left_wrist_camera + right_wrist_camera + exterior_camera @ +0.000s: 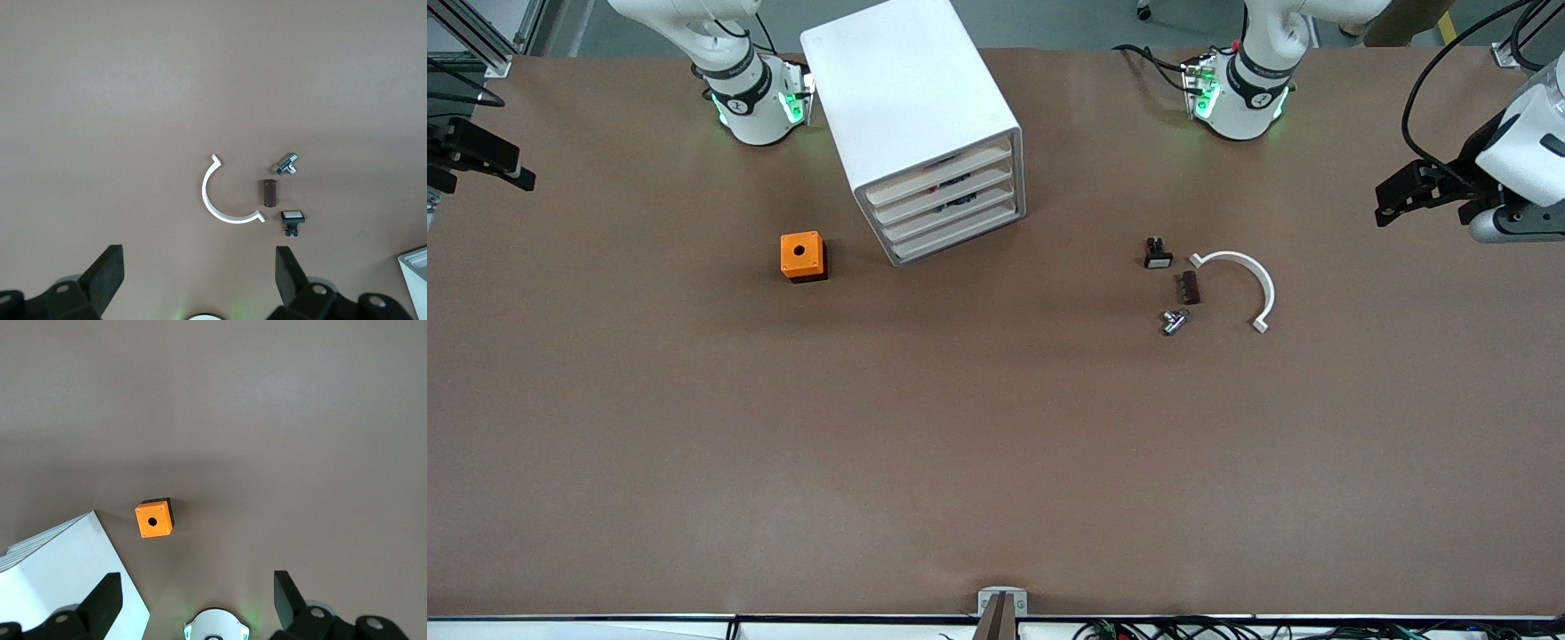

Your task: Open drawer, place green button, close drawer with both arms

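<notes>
Table (pixel 694 462): broad bare brown stretch nearest the front camera. Farther in, toward the left arm's end: metal fitting (pixel 1174 322), brown block (pixel 1190 287), white curved clip (pixel 1243 283), white-capped black part (pixel 1157 253). Orange box (pixel 803 256) beside cabinet (pixel 911 107); drawer (pixel 951 233) closed. Green button unseen. Left gripper (pixel 1392 200), right gripper (pixel 494 169) wait high over the table's ends, fingers spread. No legible writing.

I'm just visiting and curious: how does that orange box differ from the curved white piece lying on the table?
The orange box is a bright cube with a round hole on top; the white curved piece is a thin open half-ring lying flat. The box sits alone beside the cabinet; the half-ring lies among small parts toward the left arm's end. Both rest untouched on the table.
</notes>
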